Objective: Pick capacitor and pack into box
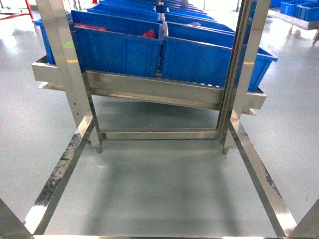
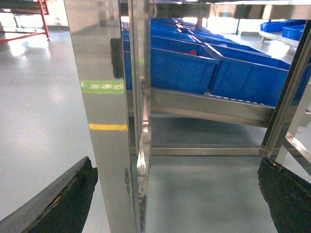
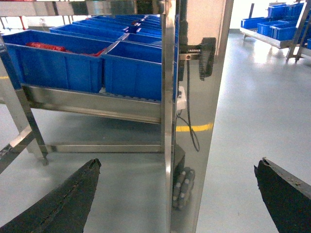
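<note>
The left end effector (image 2: 177, 194) hangs above the grey floor (image 2: 39, 121) with its two dark fingers (image 2: 73, 196) spread wide apart, nothing between them. Directly ahead of it, between the fingers, stands a polished stainless steel upright (image 2: 104, 116) of the rack, with a green and a yellow reflection across its face. Beyond and to the right of that post, blue plastic bins (image 2: 182, 70) sit in rows on the rack's sloping steel shelf (image 2: 209, 104).

The right end effector (image 3: 177, 194) is likewise wide open and empty, its dark fingers (image 3: 68, 201) at the lower corners of the wrist view. A second steel upright (image 3: 167, 116) rises just ahead of it, with a black cable (image 3: 189, 121) hanging beside the post. Blue bins (image 3: 53, 65) lie ahead and to the left, one holding red items (image 3: 43, 46) too blurred to identify.

From the head camera, neither end effector shows; the rack's lower frame (image 1: 154, 134) and blue bins (image 1: 119, 50) fill the view.

No capacitor can be made out, and the peach-pink box is out of sight in all three views.
</note>
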